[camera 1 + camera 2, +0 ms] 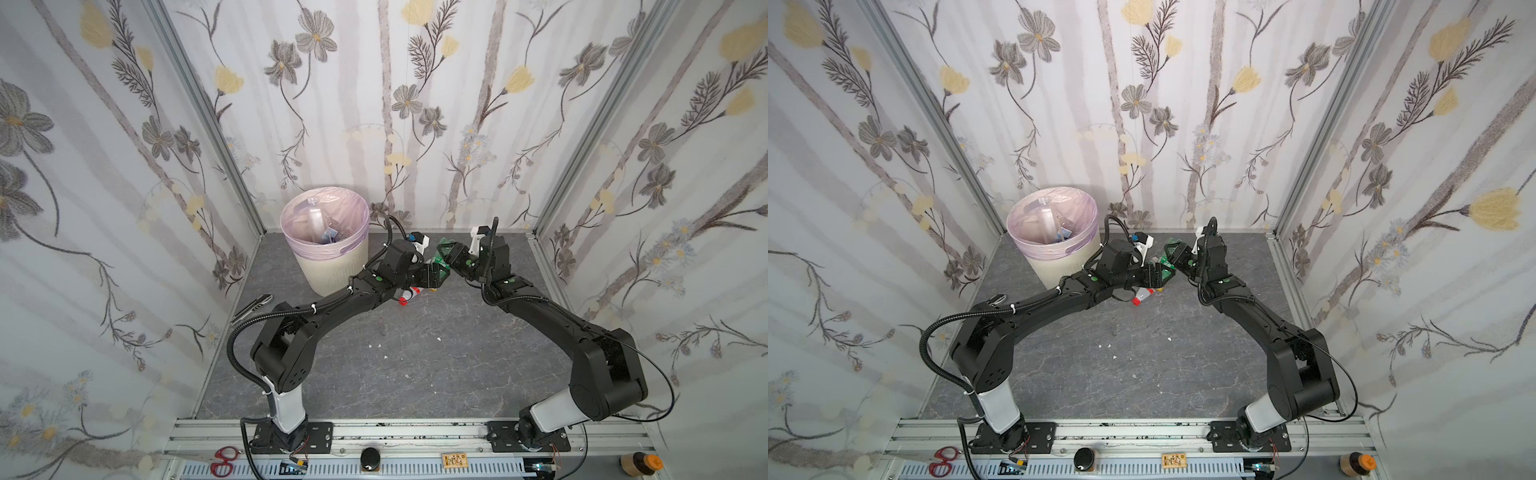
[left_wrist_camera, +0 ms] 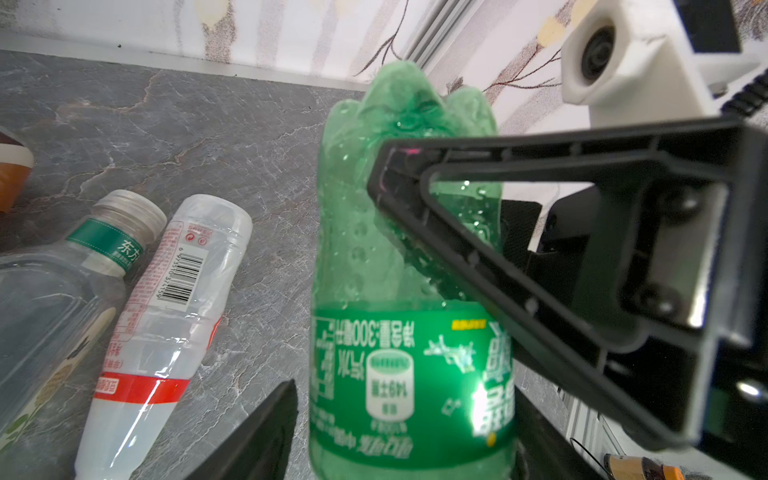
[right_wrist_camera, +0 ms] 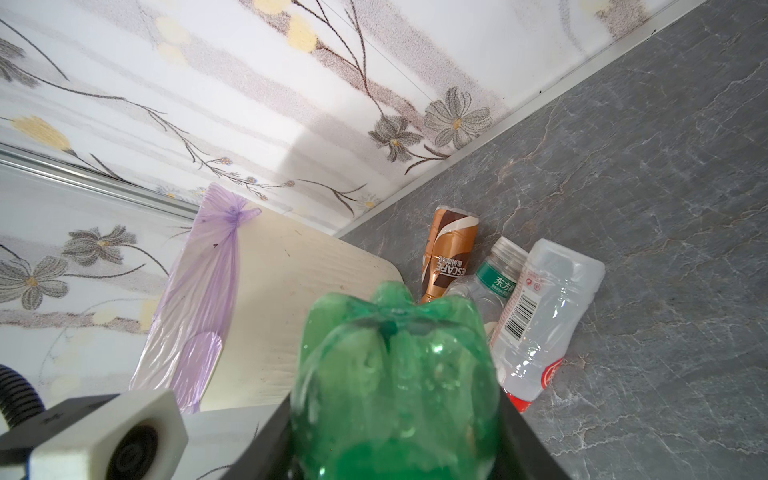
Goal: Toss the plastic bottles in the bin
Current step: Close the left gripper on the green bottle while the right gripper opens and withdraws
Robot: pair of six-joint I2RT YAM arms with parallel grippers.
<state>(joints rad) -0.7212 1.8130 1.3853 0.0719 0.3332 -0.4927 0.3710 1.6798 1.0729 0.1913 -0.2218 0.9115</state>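
A green bottle (image 1: 437, 261) (image 1: 1166, 261) (image 2: 399, 374) (image 3: 395, 374) hangs above the floor right of the bin (image 1: 332, 274) (image 1: 1059, 266) (image 3: 299, 299). My right gripper (image 1: 446, 253) (image 1: 1174, 254) (image 3: 397, 440) is shut on its bottom end. My left gripper (image 1: 436, 276) (image 1: 1160, 276) (image 2: 407, 395) straddles the labelled part, open, with a narrow gap showing at one finger. On the floor below lie a clear red-labelled bottle (image 1: 409, 296) (image 2: 166, 324) (image 3: 544, 316), a clear green-banded one (image 2: 62, 291) (image 3: 494, 274) and a brown coffee bottle (image 3: 446, 253). Several bottles (image 1: 318, 224) lie in the bin.
The back wall runs close behind the bin and both grippers. A dark tool (image 1: 251, 307) lies by the left wall. Small white scraps (image 1: 378, 345) dot the middle floor. Red scissors (image 1: 222, 461) rest on the front rail.
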